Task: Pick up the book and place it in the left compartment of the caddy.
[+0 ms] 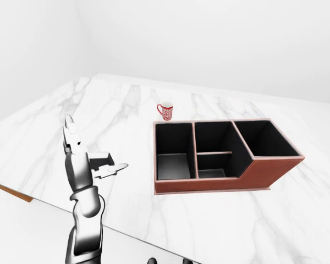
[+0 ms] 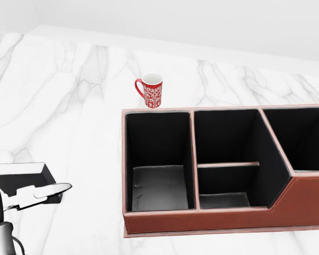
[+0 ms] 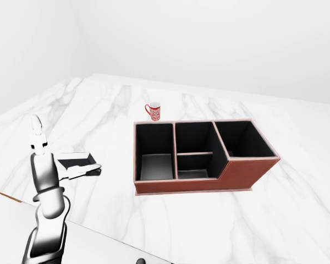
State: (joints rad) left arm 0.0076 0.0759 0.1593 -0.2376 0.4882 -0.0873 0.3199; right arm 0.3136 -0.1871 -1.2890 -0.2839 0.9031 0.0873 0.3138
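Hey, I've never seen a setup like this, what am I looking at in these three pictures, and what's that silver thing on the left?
These are simulator renders from three cameras on a humanoid robot's head: one head view and a left-eye and right-eye pair. The silver thing is the robot's own left hand, fingers open, holding nothing, raised over the book, a dark flat object with white edges lying on the marble table. To its right stands a brown caddy with black, empty compartments. Above the caddy in the views is a red patterned mug. The right hand is not visible.
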